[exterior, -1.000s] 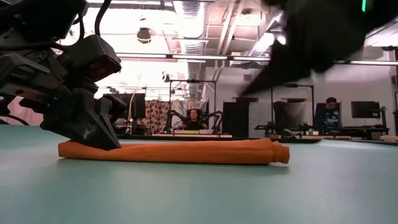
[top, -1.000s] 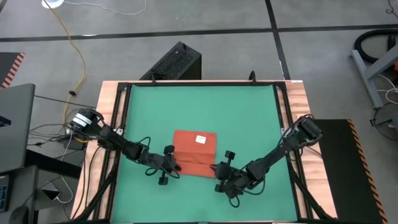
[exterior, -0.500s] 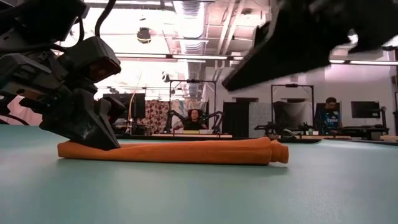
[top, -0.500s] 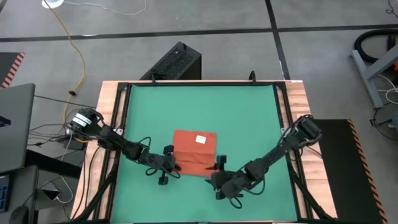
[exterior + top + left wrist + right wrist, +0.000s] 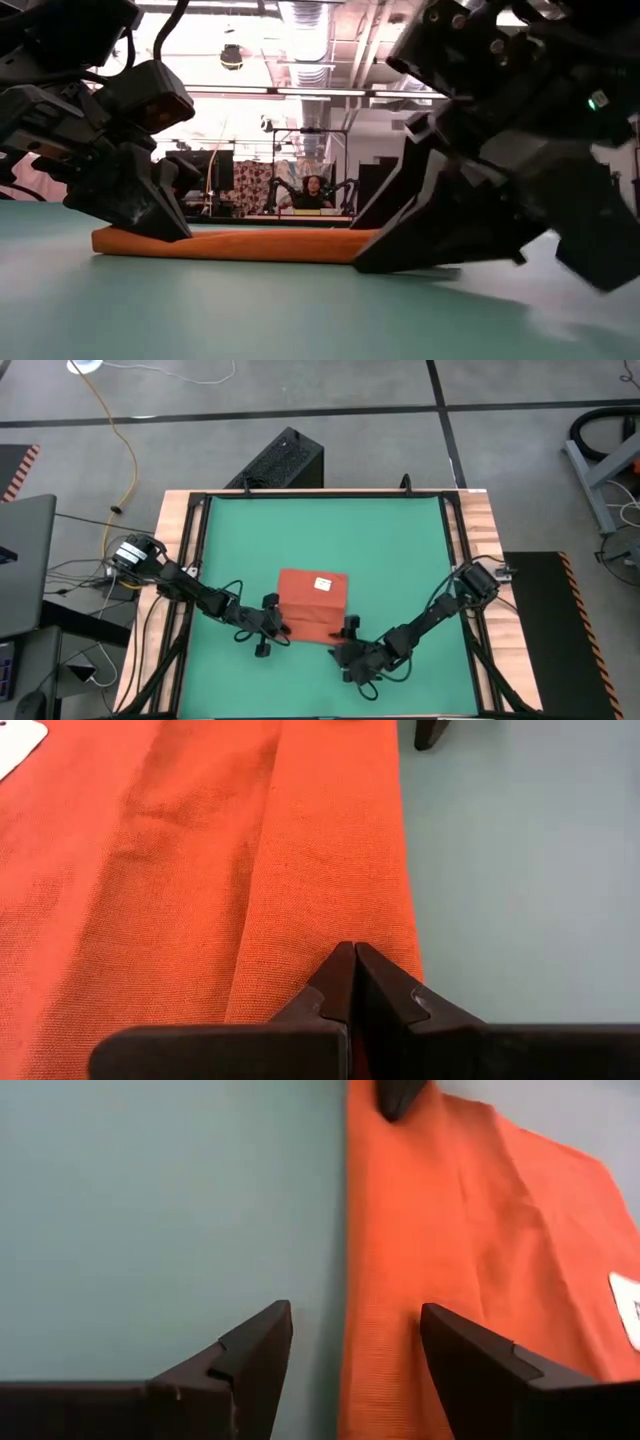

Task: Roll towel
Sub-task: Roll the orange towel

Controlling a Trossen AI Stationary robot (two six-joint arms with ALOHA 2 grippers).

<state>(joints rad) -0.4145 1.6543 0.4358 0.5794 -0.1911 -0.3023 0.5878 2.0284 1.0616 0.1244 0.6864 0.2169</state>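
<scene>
Claws work the near edge of the towel (image 5: 312,605), which lies on the green mat (image 5: 400,540) a little toward the front of the counter (image 5: 478,510). The right claw (image 5: 347,643) hangs low at the towel's near right corner with its fingers (image 5: 250,1355) spread wide, one over bare mat and one over the cloth, the rolled edge running between them; it holds nothing, and looks lined up to close on that end. The left claw (image 5: 283,626) sits at the near left corner, pressed together with its tips down on the rolled fold (image 5: 330,870); whether cloth is caught between them I cannot tell. Its likely purpose is to pin that end so the roll does not slacken while the other end is taken up. Only the near strip appears turned over; beyond it the cloth lies flat, with the white tag (image 5: 322,584) near the far edge. Farther off, past the counter, a person (image 5: 315,190) sits in the room.
</scene>
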